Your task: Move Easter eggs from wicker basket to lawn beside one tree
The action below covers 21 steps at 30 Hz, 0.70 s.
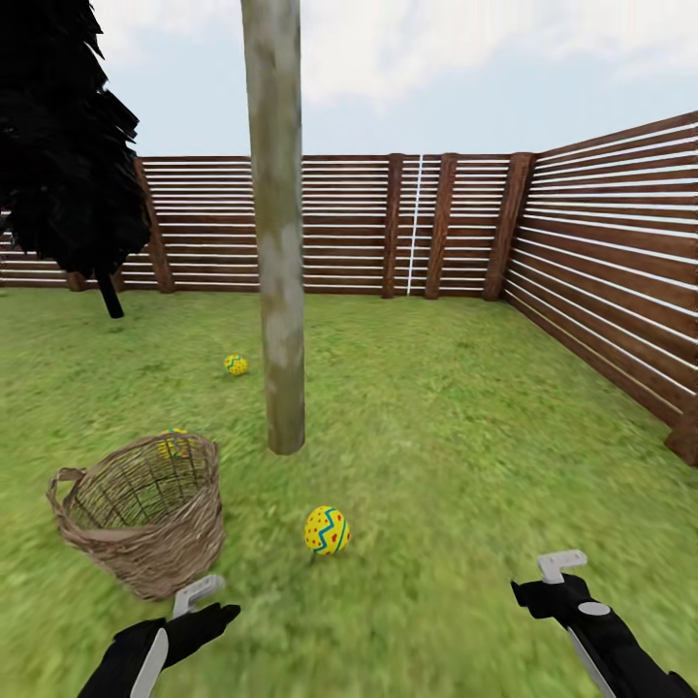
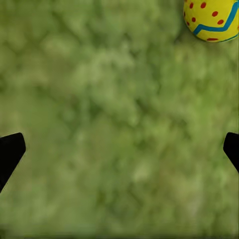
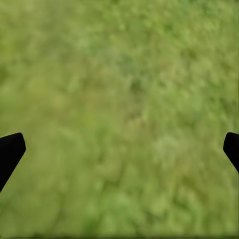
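— Eggs first: where do they lie?

— One egg sits on the lawn at lower centre of the head view, near the foot of the tree. A second egg lies further up the frame, just left of the trunk. Both are out of the basket and by the same tree, which I judge is the point of setting them there.

— And the third?

— A yellow patch shows through the weave at the far rim of the wicker basket, lower left of the frame; I take it for the third egg, though whether it is inside or just behind the basket I cannot tell.

— The pincers?

— The left pincer is spread wide and grips nothing; it hangs over grass with the near egg at the upper right of its view. The right pincer is likewise wide apart and empty, above bare lawn.

— So why hover low by the basket?

— Probably to reach for that last egg.
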{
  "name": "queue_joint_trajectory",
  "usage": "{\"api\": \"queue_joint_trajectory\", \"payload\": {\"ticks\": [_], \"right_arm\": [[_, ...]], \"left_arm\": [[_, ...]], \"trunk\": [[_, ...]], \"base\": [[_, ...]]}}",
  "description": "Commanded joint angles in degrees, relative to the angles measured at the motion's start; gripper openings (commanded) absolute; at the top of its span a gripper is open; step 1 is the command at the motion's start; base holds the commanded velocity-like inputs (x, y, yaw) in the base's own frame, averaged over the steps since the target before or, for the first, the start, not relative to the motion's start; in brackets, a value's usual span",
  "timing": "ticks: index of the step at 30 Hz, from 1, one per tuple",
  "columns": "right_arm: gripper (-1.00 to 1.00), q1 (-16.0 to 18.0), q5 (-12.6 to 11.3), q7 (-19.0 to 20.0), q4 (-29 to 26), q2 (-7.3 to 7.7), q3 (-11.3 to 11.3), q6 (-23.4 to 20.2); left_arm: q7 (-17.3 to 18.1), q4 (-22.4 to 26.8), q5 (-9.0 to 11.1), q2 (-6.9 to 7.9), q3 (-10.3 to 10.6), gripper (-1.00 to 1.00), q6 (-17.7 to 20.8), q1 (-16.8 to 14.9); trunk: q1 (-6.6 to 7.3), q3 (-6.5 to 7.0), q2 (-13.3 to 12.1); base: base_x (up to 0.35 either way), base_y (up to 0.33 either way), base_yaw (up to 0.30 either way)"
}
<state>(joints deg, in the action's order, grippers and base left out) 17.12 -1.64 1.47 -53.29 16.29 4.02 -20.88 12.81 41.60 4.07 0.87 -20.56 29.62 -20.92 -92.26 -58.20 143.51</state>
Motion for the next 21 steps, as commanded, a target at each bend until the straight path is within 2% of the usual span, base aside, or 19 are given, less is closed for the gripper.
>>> {"api": "queue_joint_trajectory", "payload": {"ticks": [1, 9, 16, 21], "right_arm": [[1.0, 0.02, -0.15, 0.02, -0.08, 0.05, 0.11, -0.31], [1.0, 0.02, -0.18, 0.02, -0.06, 0.05, 0.12, -0.31], [1.0, 0.02, -0.21, 0.02, -0.06, 0.05, 0.12, -0.31], [1.0, 0.02, -0.21, 0.02, 0.0, -0.03, 0.18, -0.31]], "left_arm": [[0.1, 0.06, 0.41, 0.01, -0.17, 1.0, 0.43, -0.03], [0.11, 0.08, 0.41, 0.29, -0.18, 1.0, 0.43, -0.01], [0.18, 0.14, 0.48, 1.15, -0.24, 1.0, 0.43, -0.05], [0.14, 0.63, 0.38, 0.98, 0.05, 1.0, 0.43, -0.01]], "trunk": [[0.04, 0.17, 0.01], [0.25, 1.94, -0.1], [0.43, 3.5, -0.19], [0.56, 4.6, -0.26]], "base": [[-0.041, 0.03, 0.0], [-0.019, 0.009, 0.0], [-0.221, 0.15, -0.023], [-0.076, 0.058, -0.065]]}}
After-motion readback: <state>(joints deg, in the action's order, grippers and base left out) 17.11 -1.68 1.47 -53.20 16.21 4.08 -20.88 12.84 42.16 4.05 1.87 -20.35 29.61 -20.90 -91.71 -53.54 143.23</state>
